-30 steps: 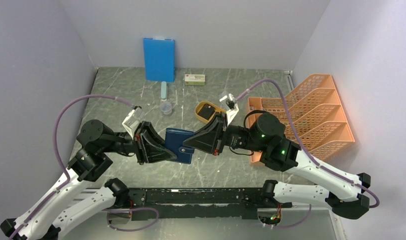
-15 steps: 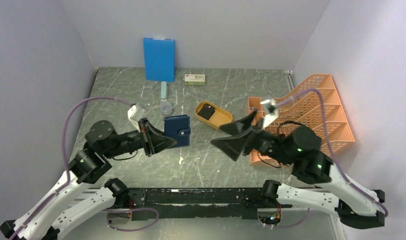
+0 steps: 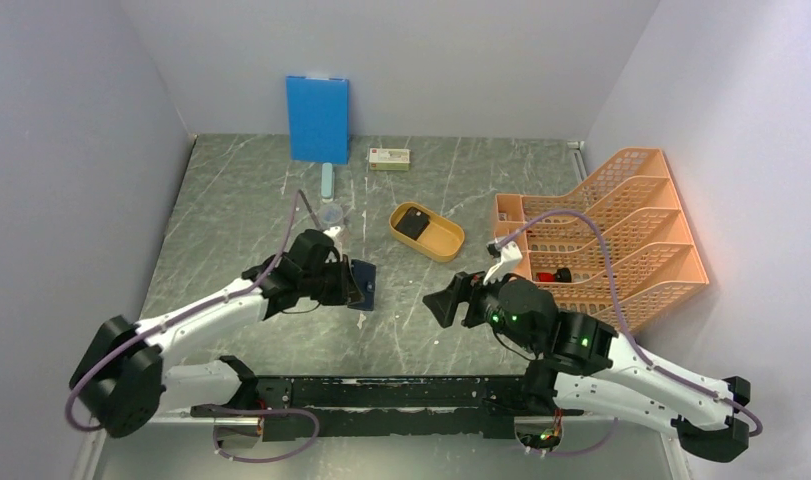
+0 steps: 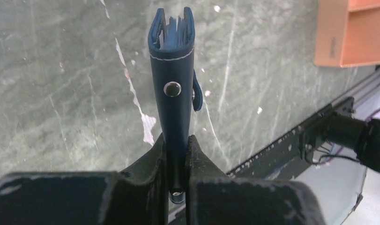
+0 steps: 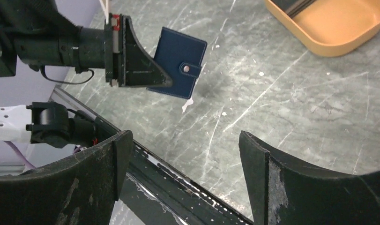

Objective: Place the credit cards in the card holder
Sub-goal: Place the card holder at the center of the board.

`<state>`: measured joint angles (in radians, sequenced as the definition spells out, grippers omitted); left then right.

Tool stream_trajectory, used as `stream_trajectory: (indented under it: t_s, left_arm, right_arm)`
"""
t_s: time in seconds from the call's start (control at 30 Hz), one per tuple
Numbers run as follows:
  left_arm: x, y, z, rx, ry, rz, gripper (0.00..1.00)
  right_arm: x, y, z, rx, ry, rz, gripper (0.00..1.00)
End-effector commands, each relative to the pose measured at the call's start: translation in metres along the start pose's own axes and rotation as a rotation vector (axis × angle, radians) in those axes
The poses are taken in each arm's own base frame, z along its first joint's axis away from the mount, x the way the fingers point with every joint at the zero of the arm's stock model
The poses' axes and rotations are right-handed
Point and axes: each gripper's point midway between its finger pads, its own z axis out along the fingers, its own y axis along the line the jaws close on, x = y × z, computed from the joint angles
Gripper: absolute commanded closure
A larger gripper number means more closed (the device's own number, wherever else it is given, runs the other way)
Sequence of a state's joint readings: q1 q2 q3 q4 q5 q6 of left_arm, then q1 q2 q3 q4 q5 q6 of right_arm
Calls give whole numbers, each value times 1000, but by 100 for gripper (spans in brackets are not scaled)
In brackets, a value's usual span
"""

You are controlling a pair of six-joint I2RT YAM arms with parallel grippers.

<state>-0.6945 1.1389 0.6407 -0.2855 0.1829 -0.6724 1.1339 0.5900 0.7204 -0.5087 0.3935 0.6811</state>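
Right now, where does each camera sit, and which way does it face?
Top external: fixed above and behind the arms, looking down on the table; both arms show.
Left wrist: on the left arm, looking along the left claw, shut on the card holder; its two fingers show.
Right wrist: on the right arm, looking through the open right claw across the table at the left claw; its fingertips show.
Shared: the card holder appears in all three views.

White arms [image 3: 196, 318], black joints [image 3: 121, 375], purple cables [image 3: 571, 213].
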Motion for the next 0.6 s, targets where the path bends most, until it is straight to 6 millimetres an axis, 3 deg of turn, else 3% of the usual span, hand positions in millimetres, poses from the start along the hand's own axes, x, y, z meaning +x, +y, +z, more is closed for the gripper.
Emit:
stream_trajectory:
  t_s: [0.0, 0.2, 0.37, 0.57]
  left_arm:
    - [-41, -6, 22, 28, -122, -59, 95]
    - [-49, 3, 40, 183, -131, -248, 95]
    - [-56, -2, 43, 316, -135, -259, 95]
    - [-44, 25, 58, 323, -68, -340, 95]
  right_arm:
    - [6, -3, 6, -16, -36, 64, 13]
    - [32, -8, 14, -21, 19, 86, 13]
    - [45, -5, 18, -61, 39, 109, 13]
    - [52, -6, 23, -52, 62, 113, 14]
